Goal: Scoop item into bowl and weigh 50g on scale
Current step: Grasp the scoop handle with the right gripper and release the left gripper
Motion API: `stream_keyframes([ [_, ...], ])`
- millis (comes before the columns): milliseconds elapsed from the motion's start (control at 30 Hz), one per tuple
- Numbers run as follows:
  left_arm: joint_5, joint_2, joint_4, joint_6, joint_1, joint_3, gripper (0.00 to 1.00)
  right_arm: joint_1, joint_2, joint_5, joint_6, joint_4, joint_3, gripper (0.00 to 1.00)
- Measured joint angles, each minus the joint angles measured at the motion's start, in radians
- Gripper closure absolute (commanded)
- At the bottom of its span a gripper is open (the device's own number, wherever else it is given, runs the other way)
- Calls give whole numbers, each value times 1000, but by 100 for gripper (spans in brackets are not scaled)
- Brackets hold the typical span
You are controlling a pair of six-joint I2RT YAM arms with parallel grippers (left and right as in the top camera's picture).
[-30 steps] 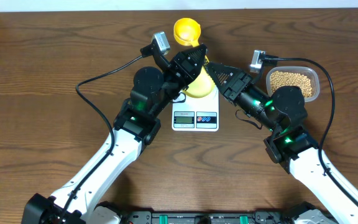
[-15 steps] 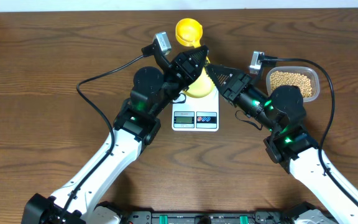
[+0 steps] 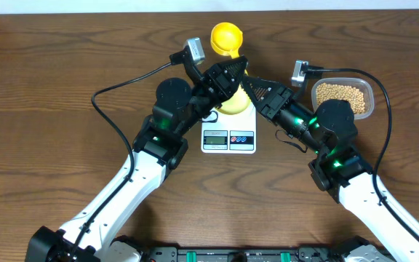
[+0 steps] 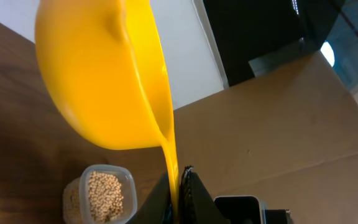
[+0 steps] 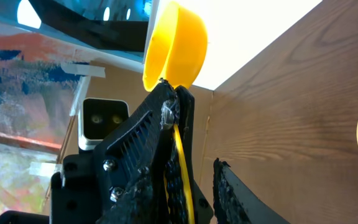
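The left pincer (image 3: pixel 236 64) is clenched on the handle of the yellow scoop (image 3: pixel 225 38), which is held beyond the bowl (image 3: pixel 235 108). The bowl sits on the scale (image 3: pixel 228 138). The beans (image 3: pixel 340 92) lie in the clear tub (image 3: pixel 369 87) on the surface (image 3: pixel 49 109). The right pincer (image 3: pixel 247 81) is just beside the handle; it is partly open and closing, not yet clenched.

Even overhead light; wrist backgrounds glare white

overhead: straight down on the table (image 3: pixel 49 109), far.
left wrist: close behind my left gripper (image 4: pixel 180 186).
right wrist: close, facing it.
shared: yellow scoop (image 3: pixel 225 36).
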Motion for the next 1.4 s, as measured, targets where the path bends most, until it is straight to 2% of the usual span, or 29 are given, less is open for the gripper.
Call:
stream_keyframes([
  [300,11,0,0,21,0,0,93,0,0,-3,-16,0,0,77],
  [500,17,0,0,23,0,0,93,0,0,-7,-23,0,0,90],
  [533,17,0,0,23,0,0,92,0,0,-8,-26,0,0,96],
  [567,18,0,0,23,0,0,89,0,0,-8,-25,0,0,98],
  [667,18,0,0,21,0,0,54,0,0,-11,-25,0,0,98],
  [733,21,0,0,26,0,0,35,0,0,-11,-26,0,0,99],
  [867,28,0,3,32,0,0,14,0,0,-11,-26,-1,0,98],
  [1000,28,0,5,47,0,0,11,0,0,-11,-37,-1,0,99],
  [1067,29,0,5,54,0,0,6,0,0,-5,-48,-1,0,98],
  [1400,8,0,-8,148,43,0,5,-26,0,19,-192,-51,0,98],
])
